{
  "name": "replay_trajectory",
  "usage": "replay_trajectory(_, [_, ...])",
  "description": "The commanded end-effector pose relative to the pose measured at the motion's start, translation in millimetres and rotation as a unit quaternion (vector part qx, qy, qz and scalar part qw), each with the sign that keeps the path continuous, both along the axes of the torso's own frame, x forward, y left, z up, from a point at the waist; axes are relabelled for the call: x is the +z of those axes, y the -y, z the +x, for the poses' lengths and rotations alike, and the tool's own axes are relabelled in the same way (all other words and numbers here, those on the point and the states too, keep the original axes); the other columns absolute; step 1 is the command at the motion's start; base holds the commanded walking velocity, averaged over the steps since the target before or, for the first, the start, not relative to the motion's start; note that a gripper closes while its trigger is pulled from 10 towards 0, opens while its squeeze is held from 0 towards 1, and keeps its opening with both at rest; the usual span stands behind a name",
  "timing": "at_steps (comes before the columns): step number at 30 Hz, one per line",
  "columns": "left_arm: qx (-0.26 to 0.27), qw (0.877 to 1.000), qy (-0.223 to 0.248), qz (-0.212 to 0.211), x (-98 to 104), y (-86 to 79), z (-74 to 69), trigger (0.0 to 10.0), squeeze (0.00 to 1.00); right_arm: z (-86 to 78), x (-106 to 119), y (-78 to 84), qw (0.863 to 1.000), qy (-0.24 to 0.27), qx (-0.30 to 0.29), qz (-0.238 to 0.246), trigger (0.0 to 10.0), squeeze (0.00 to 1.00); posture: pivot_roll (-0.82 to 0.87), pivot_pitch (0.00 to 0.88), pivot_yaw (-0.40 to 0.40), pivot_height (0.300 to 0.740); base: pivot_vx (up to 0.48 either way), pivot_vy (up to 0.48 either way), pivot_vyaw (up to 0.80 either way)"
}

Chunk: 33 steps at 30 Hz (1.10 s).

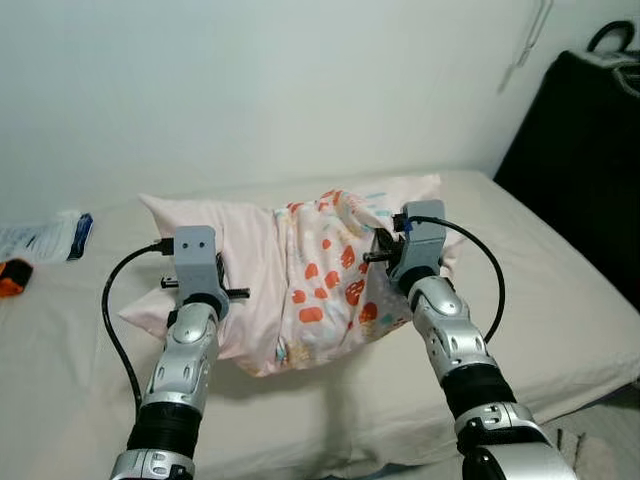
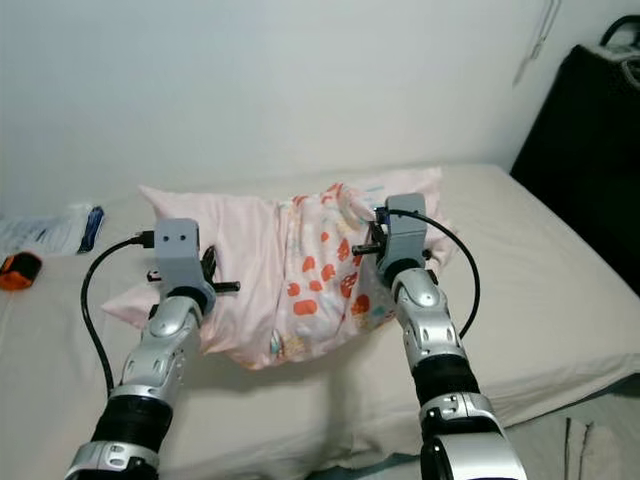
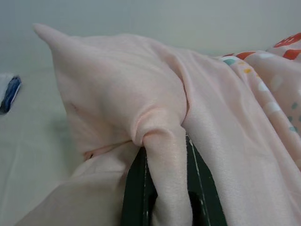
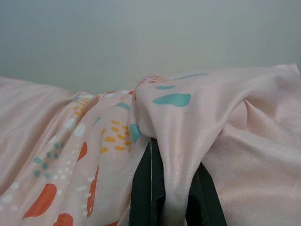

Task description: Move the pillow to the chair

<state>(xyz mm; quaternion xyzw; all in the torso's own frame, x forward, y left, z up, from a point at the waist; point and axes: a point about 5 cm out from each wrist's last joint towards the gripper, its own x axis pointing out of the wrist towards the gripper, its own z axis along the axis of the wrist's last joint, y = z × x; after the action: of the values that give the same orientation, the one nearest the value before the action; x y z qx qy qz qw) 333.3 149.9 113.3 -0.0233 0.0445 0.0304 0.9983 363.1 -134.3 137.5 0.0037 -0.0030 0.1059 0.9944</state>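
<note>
1. The bed point(image 1: 560, 300) is broad and soft, set against a pale wall point(image 1: 250, 90).
2. The pillow point(image 1: 300, 270) hangs above it, probably light and limp, likely to sag.
3. My left gripper point(image 3: 164, 188) and right gripper point(image 4: 174, 197) each pinch a fold of its cloth between closed fingers.

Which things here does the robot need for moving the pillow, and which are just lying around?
For the job: pink pillow, left pincer and right pincer, each pinching its fabric.

Just lying about: orange object, plastic packet, black bag, all unheld.
</note>
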Motion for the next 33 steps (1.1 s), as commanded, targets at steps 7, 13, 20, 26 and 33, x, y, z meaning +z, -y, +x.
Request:
replay_trajectory(7, [-0.037,0.999,0.033,-0.003,12.4,16.3,5.6,10.0,0.00,0.8,10.8,-12.8,0.999,0.025,0.034,0.004,10.0,0.00,-0.04,0.000,-0.051,0.740,0.000,0.000,0.00])
replay_trajectory(13, [-0.033,0.999,0.026,-0.003,9.6,16.4,4.7,10.0,0.00,0.3,3.8,-14.3,0.999,0.011,0.038,-0.008,10.0,0.00,-0.04,0.000,-0.056,0.740,0.000,0.000,0.00])
replay_trajectory(20, [-0.029,1.000,0.005,0.001,1.5,14.6,2.2,10.0,0.00,-1.5,-1.9,-17.0,0.999,0.003,0.040,-0.018,10.0,0.00,-0.04,0.000,-0.056,0.740,0.000,0.000,0.00])
replay_trajectory(26, [-0.036,0.999,-0.016,-0.006,-4.6,14.4,-0.5,10.0,0.00,-2.0,-5.5,-16.8,0.999,-0.003,0.037,-0.019,10.0,0.00,-0.03,0.000,-0.060,0.740,0.000,0.000,0.00])
replay_trajectory(33, [-0.039,0.999,-0.015,0.025,-10.7,14.3,-3.3,10.0,0.00,-3.1,-15.5,-11.7,0.999,-0.024,0.018,-0.017,10.0,0.00,-0.03,0.000,-0.058,0.740,0.000,0.000,0.00])
